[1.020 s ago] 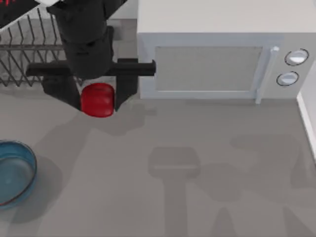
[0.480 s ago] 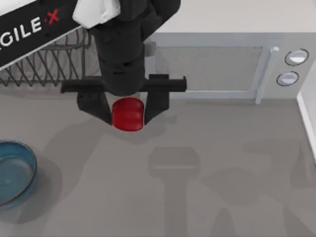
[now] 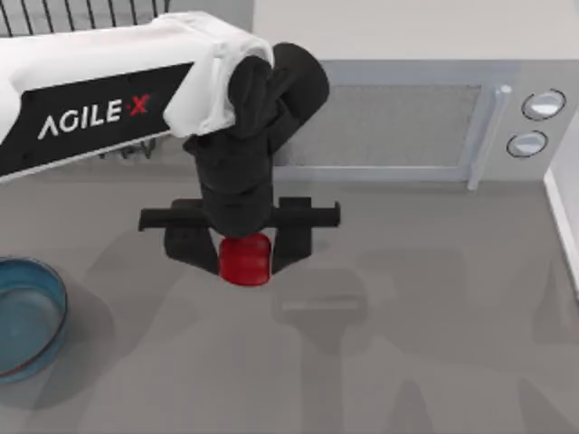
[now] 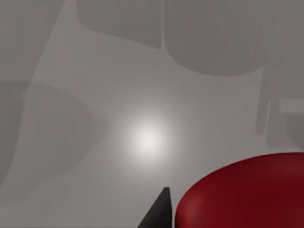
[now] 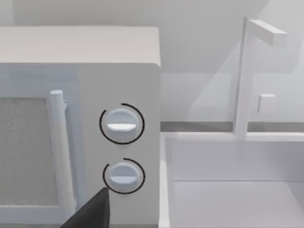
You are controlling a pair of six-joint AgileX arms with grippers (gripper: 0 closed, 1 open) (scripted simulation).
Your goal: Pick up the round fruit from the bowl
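A: Left gripper (image 3: pixel 242 255) is clenched on the round fruit (image 3: pixel 245 259), above bare grey counter (image 3: pixel 425 362)!

B: Bowl (image 3: pixel 27 312) sits well off to its left, microwave (image 3: pixel 407 117) behind it, dish rack (image 3: pixel 72 18) back-left. Right gripper: empty.

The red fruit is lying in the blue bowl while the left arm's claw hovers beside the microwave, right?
Not quite: the top view shows the red fruit gripped in the left gripper, above the table in front of the microwave. The blue bowl holds nothing.
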